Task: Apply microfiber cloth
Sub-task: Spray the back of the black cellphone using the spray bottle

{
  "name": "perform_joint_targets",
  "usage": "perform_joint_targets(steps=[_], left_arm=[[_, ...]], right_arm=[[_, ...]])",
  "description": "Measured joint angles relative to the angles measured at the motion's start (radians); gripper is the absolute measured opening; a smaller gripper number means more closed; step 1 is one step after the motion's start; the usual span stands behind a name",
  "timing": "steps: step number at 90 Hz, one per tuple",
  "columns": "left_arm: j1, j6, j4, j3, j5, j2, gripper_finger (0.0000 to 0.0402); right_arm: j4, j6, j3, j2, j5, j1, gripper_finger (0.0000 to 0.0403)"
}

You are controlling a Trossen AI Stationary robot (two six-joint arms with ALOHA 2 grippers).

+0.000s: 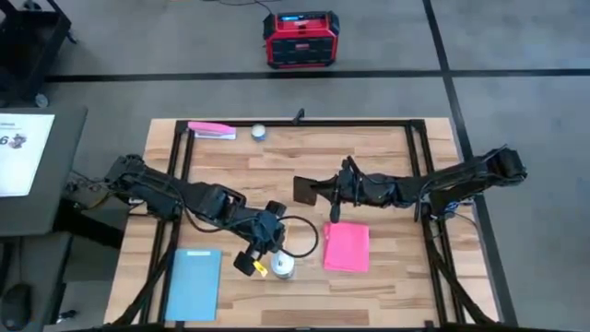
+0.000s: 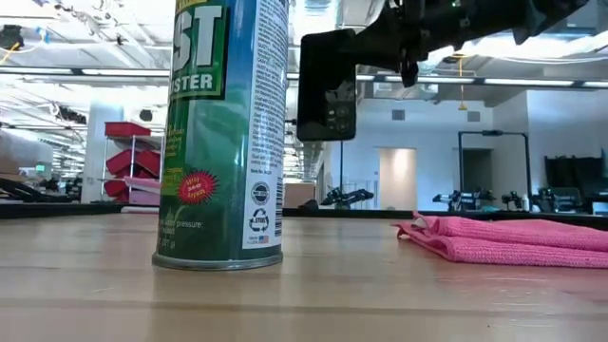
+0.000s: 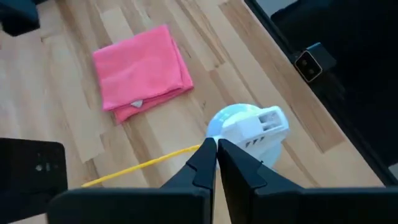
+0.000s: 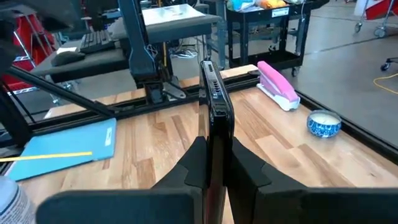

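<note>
The pink-red microfiber cloth (image 1: pixel 347 246) (image 3: pixel 140 71) (image 2: pixel 513 239) lies folded flat on the wooden table, right of centre, and no gripper touches it. My right gripper (image 1: pixel 324 191) (image 4: pixel 216 155) is shut on a black phone (image 1: pixel 304 189) (image 2: pixel 326 85), held in the air above the table's middle, beyond the cloth. My left gripper (image 1: pixel 263 263) (image 3: pixel 216 149) is shut, just above the white nozzle (image 3: pixel 258 124) of an upright green spray can (image 2: pixel 223 133) (image 1: pixel 283 267). A thin yellow straw (image 3: pixel 143 165) runs up to its fingertips. My right gripper pinches the phone between its two fingers, one on each flat face (image 4: pixel 214 134), at one end. The fingers come level from the table's right side. The phone stands on edge and is lifted clear of the table. I cannot tell whether my left gripper's fingertips touch the can's nozzle or the yellow straw.
A light-blue rectangle (image 1: pixel 194 281) (image 4: pixel 68 146) lies near the front left. A pink stapler (image 1: pixel 212 131) (image 4: pixel 277 84) and a small blue-white round tin (image 1: pixel 258 132) (image 4: pixel 323 123) sit at the far edge. A black frame (image 1: pixel 419 175) borders the table.
</note>
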Motion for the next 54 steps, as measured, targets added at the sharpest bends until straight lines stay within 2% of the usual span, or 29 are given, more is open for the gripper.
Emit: perform_joint_targets(steps=[54], left_arm=[[0.0, 0.001, 0.012, 0.0, 0.0, 0.003, 0.0]], right_arm=[[-0.016, 0.013, 0.0, 0.0, 0.021, 0.005, 0.0018]])
